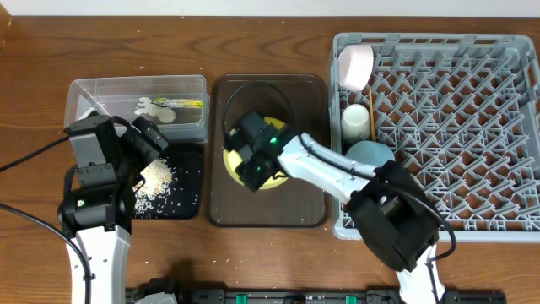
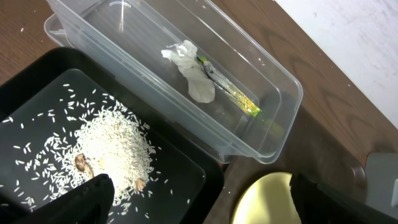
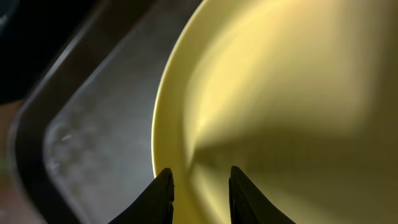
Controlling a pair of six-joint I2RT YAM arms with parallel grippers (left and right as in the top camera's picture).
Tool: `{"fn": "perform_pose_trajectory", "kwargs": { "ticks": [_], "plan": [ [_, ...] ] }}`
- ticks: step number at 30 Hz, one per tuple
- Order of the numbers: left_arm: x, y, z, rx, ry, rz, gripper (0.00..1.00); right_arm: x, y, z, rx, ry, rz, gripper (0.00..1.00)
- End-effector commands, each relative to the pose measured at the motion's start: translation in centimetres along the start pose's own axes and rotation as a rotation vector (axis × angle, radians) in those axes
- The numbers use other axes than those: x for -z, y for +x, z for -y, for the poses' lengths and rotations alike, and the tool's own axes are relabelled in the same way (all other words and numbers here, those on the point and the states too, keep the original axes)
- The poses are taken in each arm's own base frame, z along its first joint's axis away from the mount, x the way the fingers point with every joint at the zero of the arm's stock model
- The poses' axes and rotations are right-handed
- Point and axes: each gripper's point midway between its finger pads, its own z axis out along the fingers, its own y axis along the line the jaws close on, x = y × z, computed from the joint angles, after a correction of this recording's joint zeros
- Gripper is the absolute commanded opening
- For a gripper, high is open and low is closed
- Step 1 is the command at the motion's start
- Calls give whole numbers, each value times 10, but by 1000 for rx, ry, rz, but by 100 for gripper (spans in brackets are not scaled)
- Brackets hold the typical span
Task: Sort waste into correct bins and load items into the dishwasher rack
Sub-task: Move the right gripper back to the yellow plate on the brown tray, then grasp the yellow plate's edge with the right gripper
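Left side: a clear tub [image 2: 273, 134] at the far left holds a crumpled white tissue [image 2: 189, 71] and a green-and-yellow wrapper [image 2: 230, 93]. Just near of it, a black tray [image 2: 37, 81] holds a heap of rice scraps [image 2: 112, 149].
Middle: a brown serving tray [image 1: 268, 211] with the yellow plate [image 3: 298, 93] on it.
Right side: the grey rack [image 1: 456, 127]. Along its left edge stand a white bowl [image 1: 356, 66], a cream cup [image 1: 356, 121] and a light blue bowl [image 1: 371, 154].
In the way: the right arm crosses the rack's near left corner, and its head hides most of the plate from above.
Surface: a brown wooden table [image 1: 253, 42].
Left gripper [image 2: 211, 199]: jaws spread wide and empty, above the black tray.
Right gripper [image 3: 200, 180]: 2 fingers a narrow gap apart at the plate's rim. I cannot tell if they pinch it.
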Motion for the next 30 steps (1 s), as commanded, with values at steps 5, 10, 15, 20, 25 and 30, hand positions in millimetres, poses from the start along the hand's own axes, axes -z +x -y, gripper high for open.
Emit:
{"fn": "perform_pose_trajectory", "kwargs": {
  "ticks": [5, 10, 15, 20, 25, 30],
  "plan": [
    [4, -8, 2, 1, 2, 20, 93, -6, 8, -24, 25, -42, -41, 25],
    [4, -8, 2, 1, 2, 20, 93, 15, -10, -9, 1, -30, 24, 25],
    [4, -8, 2, 1, 2, 20, 93, 50, -40, 19, -32, 23, 127, 26],
    [4, -8, 2, 1, 2, 20, 93, 72, -48, 64, -89, 163, 170, 34],
    [4, -8, 2, 1, 3, 19, 94, 82, -36, 108, -149, 313, 147, 35],
    [4, -8, 2, 1, 3, 19, 94, 83, -31, 117, -164, 334, 134, 35]
  ]
}}
